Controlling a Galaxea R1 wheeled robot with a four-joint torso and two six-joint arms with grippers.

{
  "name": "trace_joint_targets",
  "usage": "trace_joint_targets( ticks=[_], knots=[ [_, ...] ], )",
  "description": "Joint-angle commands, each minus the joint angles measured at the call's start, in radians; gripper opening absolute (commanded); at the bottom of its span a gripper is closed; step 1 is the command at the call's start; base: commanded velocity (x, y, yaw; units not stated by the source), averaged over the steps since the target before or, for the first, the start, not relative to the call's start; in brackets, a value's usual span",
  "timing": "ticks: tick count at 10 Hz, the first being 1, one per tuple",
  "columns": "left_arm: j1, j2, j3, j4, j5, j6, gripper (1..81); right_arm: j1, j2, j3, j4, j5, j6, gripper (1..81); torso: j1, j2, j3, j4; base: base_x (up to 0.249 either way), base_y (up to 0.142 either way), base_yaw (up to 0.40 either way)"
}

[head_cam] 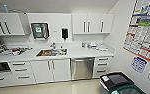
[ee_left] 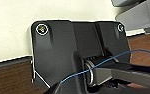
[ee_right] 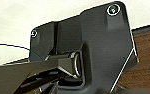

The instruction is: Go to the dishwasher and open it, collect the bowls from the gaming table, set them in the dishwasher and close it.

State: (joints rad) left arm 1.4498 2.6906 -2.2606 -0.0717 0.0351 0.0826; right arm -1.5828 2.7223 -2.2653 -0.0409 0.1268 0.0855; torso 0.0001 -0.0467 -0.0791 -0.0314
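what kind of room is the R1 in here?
Likely an office kitchenette: a white counter with a sink, a steel-fronted dishwasher under it, shut, white wall cupboards above, and bins by the postered wall.

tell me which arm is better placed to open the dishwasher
Right, though only slightly. The shut dishwasher stands right of the head view's centre, beside the drawers, so it lies nearer the robot's right side. The robot is some way off.

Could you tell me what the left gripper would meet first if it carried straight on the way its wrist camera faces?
Probably a black part of the robot itself, though depth there is unclear.
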Motion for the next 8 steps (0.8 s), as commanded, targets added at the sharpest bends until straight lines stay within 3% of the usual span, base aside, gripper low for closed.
trace_joint_targets(
  ticks=[1, 8],
  knots=[
    [-0.05, -0.023, 0.007, 0.004, 0.062, 0.008, 81.1, 0.037, -0.019, 0.014, -0.011, -0.055, -0.004, 81.1, 0.0, 0.0, 0.0, 0.0, 0.082, 0.064, 0.0],
    [-0.05, -0.021, 0.007, 0.004, 0.062, 0.008, 81.1, 0.039, -0.019, 0.009, -0.011, -0.055, -0.004, 81.1, 0.0, 0.0, 0.0, 0.0, 0.082, 0.054, 0.0]
  ],
)
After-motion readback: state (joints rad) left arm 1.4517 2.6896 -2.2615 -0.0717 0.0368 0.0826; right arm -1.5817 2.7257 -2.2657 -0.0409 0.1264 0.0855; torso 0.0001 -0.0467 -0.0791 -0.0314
